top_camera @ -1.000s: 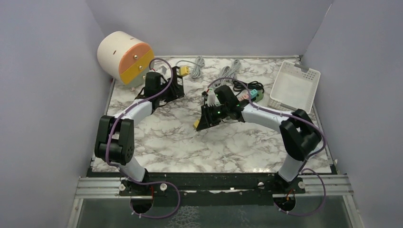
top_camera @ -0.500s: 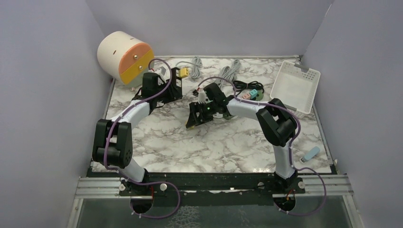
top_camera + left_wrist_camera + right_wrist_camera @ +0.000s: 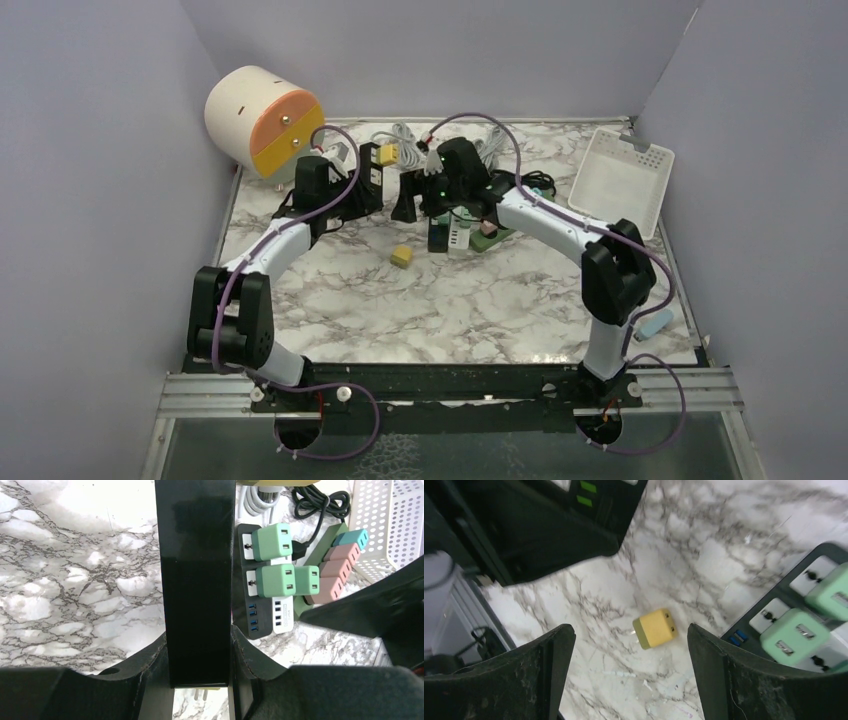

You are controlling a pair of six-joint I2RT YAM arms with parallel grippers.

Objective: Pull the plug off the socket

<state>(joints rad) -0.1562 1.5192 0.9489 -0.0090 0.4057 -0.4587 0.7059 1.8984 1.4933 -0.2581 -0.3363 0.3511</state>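
My left gripper (image 3: 197,647) is shut on a black socket bar (image 3: 195,570), which stands lengthwise between its fingers. From above, this gripper (image 3: 366,190) sits just left of the middle of the marble table. The yellow plug (image 3: 655,628) lies loose on the marble, free of any socket, prongs pointing left. My right gripper (image 3: 631,652) hangs above it, open wide, with neither finger touching it. In the top view the plug (image 3: 402,257) lies nearer than the right gripper (image 3: 412,197), which faces the left gripper closely.
A black-and-white power strip (image 3: 265,595) carrying green plugs (image 3: 272,541) lies right of the held bar, next to a green strip with pink plugs (image 3: 336,570). A white perforated basket (image 3: 620,180) stands far right, and a white-and-orange drum (image 3: 262,120) far left. Grey cords (image 3: 485,148) are at the back.
My right gripper opened and let go of the yellow plug, which now lies on the marble. The right arm then swung toward the back, near the left gripper. The left grip is unchanged.
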